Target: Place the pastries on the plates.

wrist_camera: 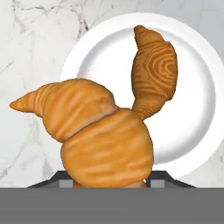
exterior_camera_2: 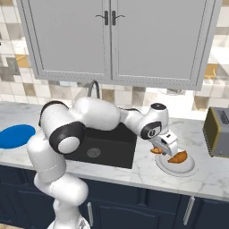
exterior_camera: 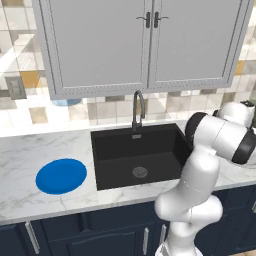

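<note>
Right base view first, operator, biggest items down. Marble counter (exterior_camera_2: 147,167) runs full width, w/ dark sink (exterior_camera_2: 100,150) set in it and grey wall cabinet (exterior_camera_2: 116,40) above. Your arm (exterior_camera_2: 89,118) reaches from lower left across the sink to the right. Toaster (exterior_camera_2: 218,132) sits at far right of the counter, well apart from the work area.

Blue plate (exterior_camera: 61,175) lies flat on the counter left of the sink, seen in left base view; nothing on it. White plate (exterior_camera_2: 188,167) lies on the counter just right of the sink, near the front edge. Hand view looks down on it.

Second pastry (wrist_camera: 153,72) rests on the white plate, curved piece w/ darker grain pattern, lying within the rim. In right base view it shows as the golden piece (exterior_camera_2: 179,157) on the plate.

Croissant (wrist_camera: 94,133) is pinched in your gripper (exterior_camera_2: 164,149); jaws closed on it from both sides, fingertips mostly hidden behind it in hand view. It hangs above the plate's near-left edge, partly over the plate, partly over bare marble. In right base view it shows just beside the rim (exterior_camera_2: 156,150). Cannot tell whether it touches the plate or the second pastry.
</note>
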{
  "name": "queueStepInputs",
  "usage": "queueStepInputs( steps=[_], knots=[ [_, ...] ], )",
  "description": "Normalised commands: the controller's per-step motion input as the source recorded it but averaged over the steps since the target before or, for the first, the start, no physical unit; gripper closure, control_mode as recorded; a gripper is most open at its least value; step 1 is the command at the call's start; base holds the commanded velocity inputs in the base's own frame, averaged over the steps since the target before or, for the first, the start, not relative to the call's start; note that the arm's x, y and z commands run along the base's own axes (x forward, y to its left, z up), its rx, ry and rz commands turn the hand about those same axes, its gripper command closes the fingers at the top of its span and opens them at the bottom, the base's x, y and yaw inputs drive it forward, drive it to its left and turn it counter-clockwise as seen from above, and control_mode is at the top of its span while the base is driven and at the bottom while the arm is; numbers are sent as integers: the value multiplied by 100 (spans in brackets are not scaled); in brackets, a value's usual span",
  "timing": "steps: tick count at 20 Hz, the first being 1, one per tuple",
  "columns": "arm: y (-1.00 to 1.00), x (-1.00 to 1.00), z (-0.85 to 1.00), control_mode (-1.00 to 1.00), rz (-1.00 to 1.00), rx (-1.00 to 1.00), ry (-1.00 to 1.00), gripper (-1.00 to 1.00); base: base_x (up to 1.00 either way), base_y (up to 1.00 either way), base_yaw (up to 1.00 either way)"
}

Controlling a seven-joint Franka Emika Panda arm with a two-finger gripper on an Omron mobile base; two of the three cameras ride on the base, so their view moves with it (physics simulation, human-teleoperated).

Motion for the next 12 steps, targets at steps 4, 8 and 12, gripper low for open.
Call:
queueStepInputs(
  steps=[4,8,12],
  knots=[
    [83,-9,32,-100,16,0,6,100,0,0,0],
    [93,-5,28,-100,18,0,6,100,0,0,0],
    [100,-8,12,-100,19,0,5,100,0,0,0]
  ],
)
